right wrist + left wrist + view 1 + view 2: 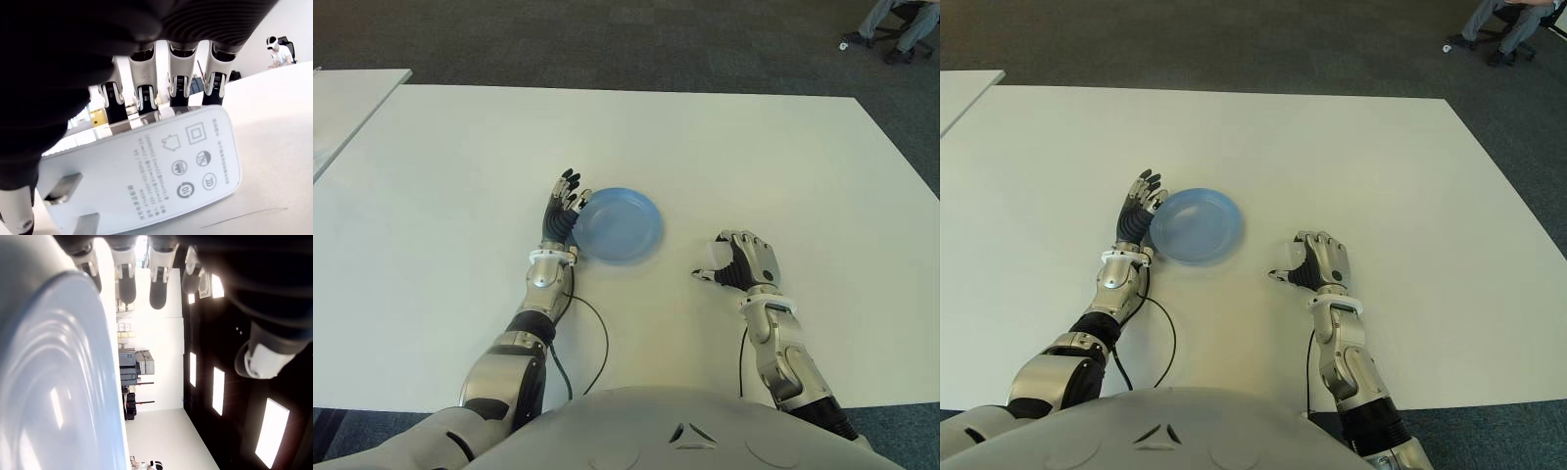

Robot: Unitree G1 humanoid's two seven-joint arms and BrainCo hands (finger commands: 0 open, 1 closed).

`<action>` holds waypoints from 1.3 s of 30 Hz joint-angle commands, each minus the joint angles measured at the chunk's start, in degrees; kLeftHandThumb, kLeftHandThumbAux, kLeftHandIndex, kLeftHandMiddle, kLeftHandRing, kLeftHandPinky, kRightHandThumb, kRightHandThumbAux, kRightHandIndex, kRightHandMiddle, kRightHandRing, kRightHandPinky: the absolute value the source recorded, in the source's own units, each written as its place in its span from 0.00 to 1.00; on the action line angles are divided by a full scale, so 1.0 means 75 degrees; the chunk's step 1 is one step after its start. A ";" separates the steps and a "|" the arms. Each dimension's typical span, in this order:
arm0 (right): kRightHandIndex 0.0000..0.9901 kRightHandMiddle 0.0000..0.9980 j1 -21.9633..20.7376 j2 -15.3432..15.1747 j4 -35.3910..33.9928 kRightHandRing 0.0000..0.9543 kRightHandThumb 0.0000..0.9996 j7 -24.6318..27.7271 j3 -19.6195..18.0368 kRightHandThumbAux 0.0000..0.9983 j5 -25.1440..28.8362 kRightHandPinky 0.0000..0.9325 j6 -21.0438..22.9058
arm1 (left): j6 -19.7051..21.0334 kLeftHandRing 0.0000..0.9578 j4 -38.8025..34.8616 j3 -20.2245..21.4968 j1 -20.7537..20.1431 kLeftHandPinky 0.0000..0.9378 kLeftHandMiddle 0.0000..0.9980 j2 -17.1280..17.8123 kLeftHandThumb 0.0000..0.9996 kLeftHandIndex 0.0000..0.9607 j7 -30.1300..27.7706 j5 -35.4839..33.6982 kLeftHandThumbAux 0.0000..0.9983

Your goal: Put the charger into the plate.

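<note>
Right hand (745, 261) curls around the white charger (146, 171) on the desk (783, 166) toward its near edge; left hand (562, 208), fingers extended, touches the blue plate (619, 224).

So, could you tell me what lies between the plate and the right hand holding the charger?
Nothing: both eye views show only bare white table between the blue plate and the right hand, whose fingers curl over the charger.

White table (460, 166), second white table (352, 98) beside it, dark carpet (607, 39), seated person (901, 24)
</note>
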 commanded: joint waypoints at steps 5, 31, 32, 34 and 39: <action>0.40 0.54 0.0154 -0.0048 0.0125 0.88 0.86 0.0138 -0.0004 0.68 0.0148 0.89 -0.0088 | 0.0245 0.14 0.0222 0.0151 0.0278 0.10 0.16 -0.0048 0.00 0.03 -0.0056 -0.0141 0.54; 0.40 0.54 -0.1185 0.0808 -0.1631 0.89 0.86 0.1328 0.0437 0.68 -0.0465 0.91 0.0405 | 0.0893 0.08 0.0044 0.0780 0.0201 0.00 0.13 0.0001 0.00 0.01 -0.0419 -0.0905 0.54; 0.40 0.54 -0.1226 0.0824 -0.1624 0.89 0.86 0.1306 0.0456 0.68 -0.0452 0.91 0.0361 | 0.0913 0.08 0.0036 0.0790 0.0205 0.00 0.13 -0.0004 0.00 0.01 -0.0441 -0.0929 0.54; 0.40 0.54 -0.1308 0.0865 -0.1614 0.89 0.86 0.1285 0.0487 0.68 -0.0426 0.91 0.0282 | 0.0951 0.08 0.0020 0.0820 0.0208 0.00 0.13 -0.0019 0.00 0.00 -0.0507 -0.0985 0.54; 0.40 0.54 -0.1460 0.1011 -0.1686 0.89 0.86 0.1325 0.0547 0.68 -0.0412 0.92 0.0182 | 0.1012 0.09 -0.0012 0.0916 0.0210 0.00 0.13 -0.0039 0.00 0.00 -0.0710 -0.1118 0.53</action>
